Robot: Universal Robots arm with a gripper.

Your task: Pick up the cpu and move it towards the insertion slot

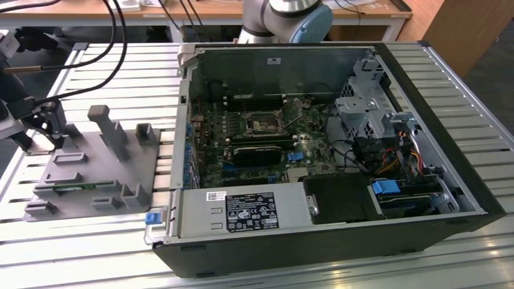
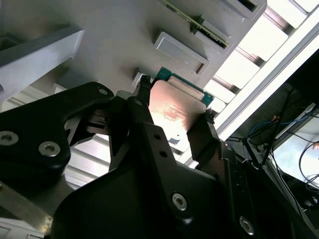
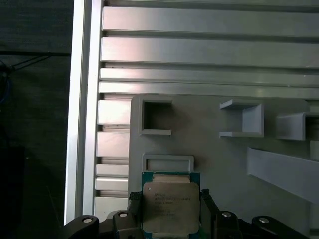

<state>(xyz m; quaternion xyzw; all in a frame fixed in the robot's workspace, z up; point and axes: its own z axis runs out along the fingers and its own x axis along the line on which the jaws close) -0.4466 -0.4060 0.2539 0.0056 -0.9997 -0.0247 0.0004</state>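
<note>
Nearest first, right at the wrist: pincer [image 2: 174,117] clenched on the cpu [image 3: 170,208], fingers [image 2: 203,134] pressed against two opposite edges in both wrist views. Hanging just over the grey fixture plate [image 3: 209,164], beside a shallow rectangular recess [image 3: 168,162]. Lifted clear of the plate, not touching it. In the exterior view, all of that way over at the exterior view's left edge, about mid-height.

Risk-wise, just guessing: thin edge grip on a flat, slick chip, so easy to tilt or slip with any jolt. Also easy to snag a corner on the fixture's raised walls if dragged sideways too low.

Further out, well apart from the insertion slot [image 1: 263,125], up a bit above frame centre on the motherboard [image 1: 241,150]. In between, slatted worktop [image 1: 120,72] and the wall of the open computer case [image 1: 321,253]. Tight in there too, with loose cables [image 1: 386,159] and metal brackets [image 1: 362,108] toward the exterior view's right, so a fair chance of clipping something. Any twist in the grip, and no clean line-up with the socket.

As for writing: dark print on the chip's metal face, a black sticker [image 1: 249,212] packed with small print on the power supply [image 1: 197,208] at lower centre, plus a small white sticker [image 1: 274,60] on the case's far wall. Not spelling any of it out.
</note>
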